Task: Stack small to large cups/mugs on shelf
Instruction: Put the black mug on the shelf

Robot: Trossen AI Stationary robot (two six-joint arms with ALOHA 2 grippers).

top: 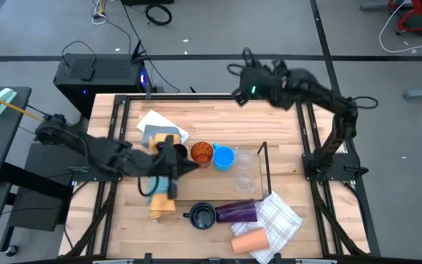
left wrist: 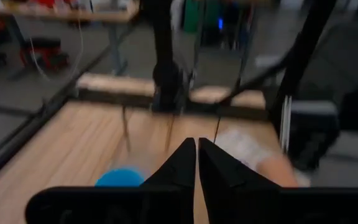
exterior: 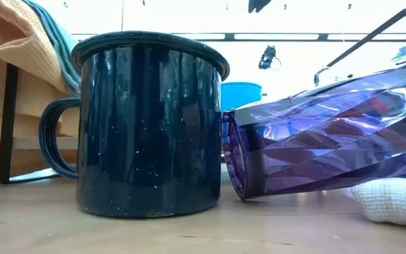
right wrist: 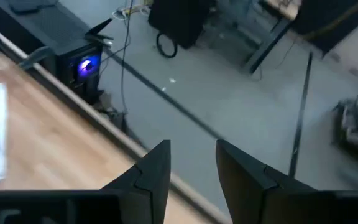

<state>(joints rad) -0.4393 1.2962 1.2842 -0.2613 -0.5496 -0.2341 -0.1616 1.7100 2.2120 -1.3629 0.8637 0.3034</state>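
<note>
On the table's middle stand an amber cup [top: 201,154], a blue cup [top: 223,157] and two clear glasses [top: 245,167], beside the thin black rods of the shelf [top: 264,167]. A dark handled mug [exterior: 146,123] stands upright near the front edge. A purple tumbler [exterior: 323,141] lies on its side next to it, and a peach cup [top: 249,240] lies nearer the front. My left gripper [left wrist: 196,155] is shut and empty, hovering just left of the amber cup [top: 190,166]. My right gripper [right wrist: 192,162] is open and empty, raised over the table's far edge [top: 242,72].
A rolled yellow-and-blue cloth [top: 163,196] lies under my left arm. A checked white cloth [top: 278,220] covers the front right corner. A white and grey sheet [top: 160,128] lies at the far left. A computer tower [right wrist: 73,56] stands on the floor behind the table.
</note>
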